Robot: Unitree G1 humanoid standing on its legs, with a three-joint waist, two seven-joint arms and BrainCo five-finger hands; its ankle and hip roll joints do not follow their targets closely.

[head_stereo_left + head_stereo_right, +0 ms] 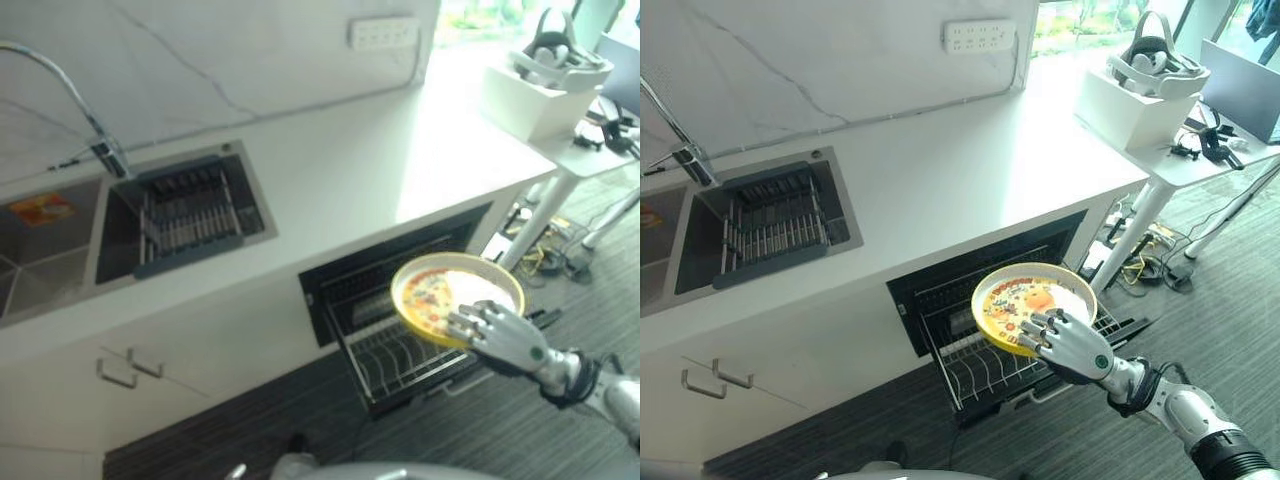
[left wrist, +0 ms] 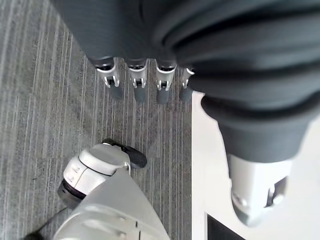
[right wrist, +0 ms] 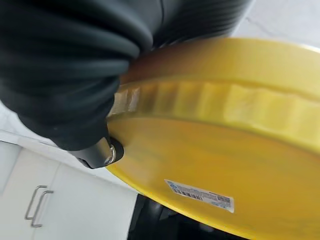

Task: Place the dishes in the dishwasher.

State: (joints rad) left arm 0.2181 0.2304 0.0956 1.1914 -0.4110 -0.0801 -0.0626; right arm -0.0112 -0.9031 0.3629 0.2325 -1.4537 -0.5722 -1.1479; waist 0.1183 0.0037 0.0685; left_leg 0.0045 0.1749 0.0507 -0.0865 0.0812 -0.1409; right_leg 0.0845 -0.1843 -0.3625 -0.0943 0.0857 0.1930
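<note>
Now | right hand point(image 1: 1068, 345) curled on plate point(image 1: 1025, 302) rim | rack point(image 1: 980, 365) just below hand, plate face-up | left hand point(image 2: 145, 82) straight-fingered, idle

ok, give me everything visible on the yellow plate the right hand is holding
The round yellow plate looks like plastic, with a raised, slightly fluted rim and a colourful printed picture on its pale inner face. A barcode sticker sits on its plain yellow underside, seen in the right wrist view. It is held tilted, face up toward the camera, above the pulled-out wire rack of the open dishwasher under the white counter. The right hand grips its near edge, fingers curled over the rim. Nothing else touches it.
</note>
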